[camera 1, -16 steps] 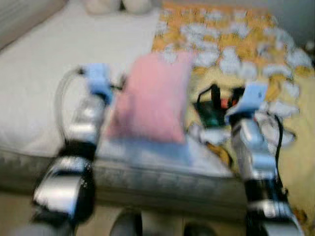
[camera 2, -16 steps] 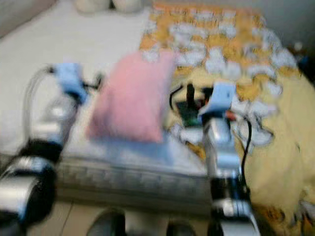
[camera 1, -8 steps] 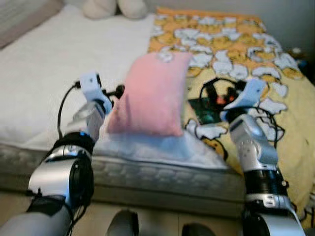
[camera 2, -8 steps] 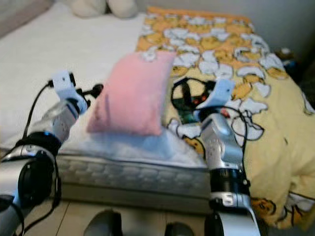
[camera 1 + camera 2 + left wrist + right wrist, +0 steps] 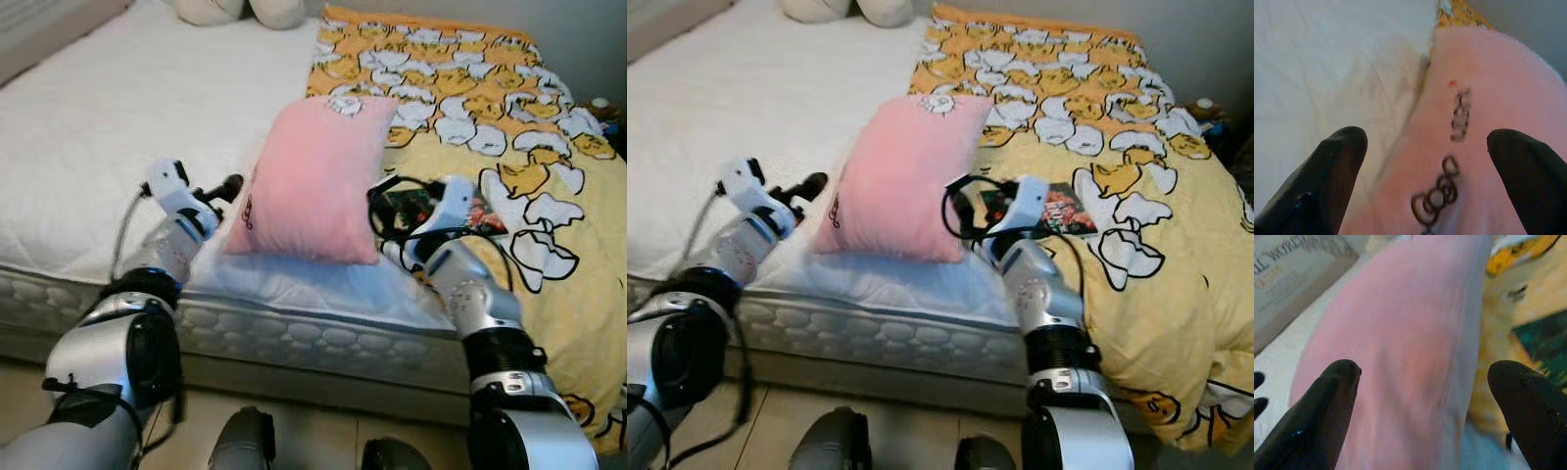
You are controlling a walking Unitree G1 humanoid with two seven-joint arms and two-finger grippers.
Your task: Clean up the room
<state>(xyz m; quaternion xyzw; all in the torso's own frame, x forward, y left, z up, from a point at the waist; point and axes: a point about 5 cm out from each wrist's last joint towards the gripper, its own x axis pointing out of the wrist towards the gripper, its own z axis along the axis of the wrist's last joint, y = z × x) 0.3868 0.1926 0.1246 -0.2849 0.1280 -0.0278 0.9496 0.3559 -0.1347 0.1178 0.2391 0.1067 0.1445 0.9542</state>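
Pillow [image 5: 312,176], pink, lies on the white bed [image 5: 108,127] near the front edge, its far corner on the yellow duck blanket [image 5: 509,147]. Left gripper [image 5: 1442,186] and right gripper [image 5: 1422,416] sit on either side of it, jaws spread wide on both, nothing gripped; contact with the fabric can't be confirmed. A book [image 5: 1063,211] lies on the blanket just beside the right arm. Judging by this, cleanup is early: pillow not yet placed, blanket rumpled, book loose.

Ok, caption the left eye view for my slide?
Both hands, left hand and right hand, flank a pink pillow on the white bed.
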